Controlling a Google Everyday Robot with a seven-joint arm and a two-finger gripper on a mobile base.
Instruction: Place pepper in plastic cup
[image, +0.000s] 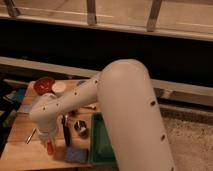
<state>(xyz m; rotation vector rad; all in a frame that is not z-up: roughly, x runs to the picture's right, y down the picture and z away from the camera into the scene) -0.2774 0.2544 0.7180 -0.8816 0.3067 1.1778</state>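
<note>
My gripper (48, 141) hangs from the white arm over the front left of the wooden table (22, 152). It is shut on the orange-red pepper (50, 148), whose lower end sticks out below the fingers, just above the table. A dull blue-grey thing (76, 155) lies at the front edge just right of the pepper; I cannot tell whether it is the plastic cup. The arm hides part of the table's middle.
A black-handled utensil (66, 131) and a shiny metal cup (81, 128) lie right of the gripper. A green tray (102, 142) stands at the table's right edge. A dark red bowl (44, 85) and a white cup (58, 88) are at the back.
</note>
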